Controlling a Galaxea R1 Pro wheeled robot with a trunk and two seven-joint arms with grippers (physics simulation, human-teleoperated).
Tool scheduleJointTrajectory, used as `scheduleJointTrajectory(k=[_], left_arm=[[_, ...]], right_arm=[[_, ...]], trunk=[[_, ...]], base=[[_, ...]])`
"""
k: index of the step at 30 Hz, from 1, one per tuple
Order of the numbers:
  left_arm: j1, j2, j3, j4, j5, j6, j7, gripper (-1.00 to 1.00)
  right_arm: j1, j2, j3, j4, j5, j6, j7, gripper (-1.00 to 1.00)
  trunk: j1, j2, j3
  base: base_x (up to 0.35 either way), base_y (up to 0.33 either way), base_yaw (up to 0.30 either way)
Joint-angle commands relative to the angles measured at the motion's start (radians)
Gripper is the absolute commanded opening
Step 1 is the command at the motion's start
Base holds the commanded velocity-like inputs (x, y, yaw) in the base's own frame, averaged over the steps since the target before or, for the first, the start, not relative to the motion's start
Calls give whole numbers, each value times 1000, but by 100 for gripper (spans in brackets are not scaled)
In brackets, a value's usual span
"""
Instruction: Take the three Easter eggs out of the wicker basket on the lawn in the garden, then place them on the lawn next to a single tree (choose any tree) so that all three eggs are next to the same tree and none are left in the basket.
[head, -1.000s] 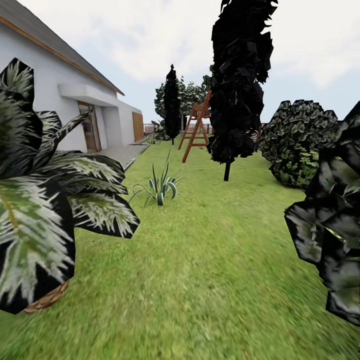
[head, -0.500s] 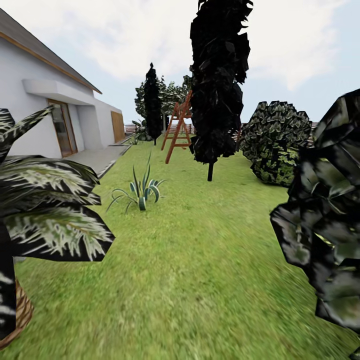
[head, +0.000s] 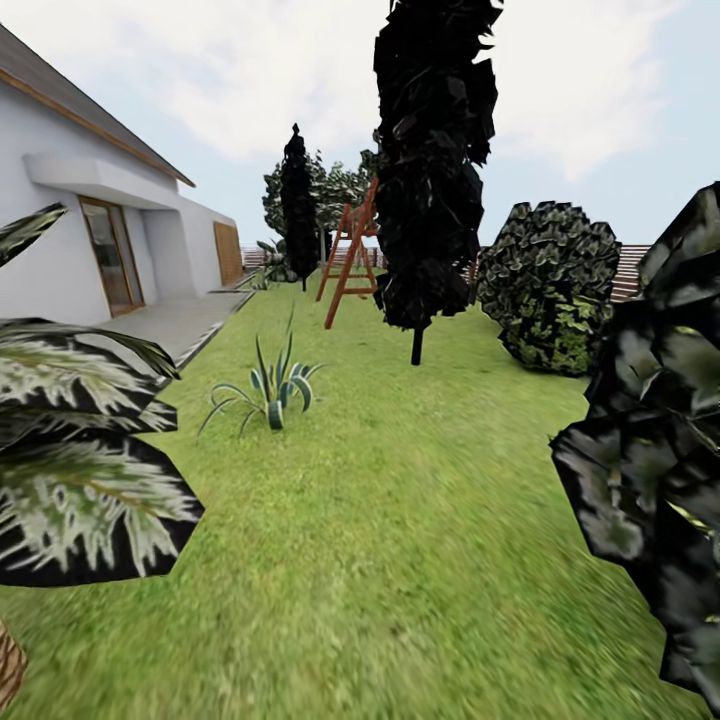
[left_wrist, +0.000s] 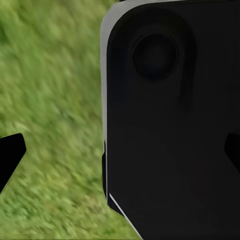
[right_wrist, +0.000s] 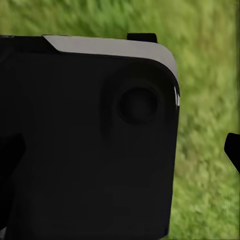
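The lawn (head: 400, 520) stretches ahead of me as a wide strip of green grass. The Easter eggs are out of view, but trees are in view. A sliver of brown woven stuff (head: 6, 665) shows at the lower left edge under palm leaves; I cannot tell whether it is the wicker basket. In the left wrist view my left gripper (left_wrist: 120, 152) is open, its dark fingertips (left_wrist: 10, 155) far apart over grass and a dark part of my own body. My right gripper (right_wrist: 120, 150) is likewise open, one fingertip (right_wrist: 233, 149) over grass. Neither holds anything.
Big palm leaves (head: 80, 480) crowd the left. A dark bush (head: 660, 480) crowds the right. A spiky agave (head: 272, 385) stands left of centre. Further on are a tall dark conifer (head: 430, 170), a round bush (head: 548, 285), a wooden ladder (head: 348, 255), and the white house (head: 90, 230) with its paved patio (head: 165, 325).
The whole head view has shifted: the palm leaves and the woven sliver slid towards the left edge, and the house, ladder and conifer moved left. That is the camera moving. Nothing was grasped.
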Motion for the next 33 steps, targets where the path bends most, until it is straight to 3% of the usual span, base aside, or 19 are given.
scheduleJointTrajectory(k=[1,33], left_arm=[[0,0,0,0,0,0,0,100],[0,0,2,0,2,0,0,100]], right_arm=[[-1,0,0,2,-1,0,1,100],[-1,-2,0,16,2,6,1,100]], trunk=[[1,0,-1],[1,0,-1]], base=[[334,0,-247],[334,0,-16]])
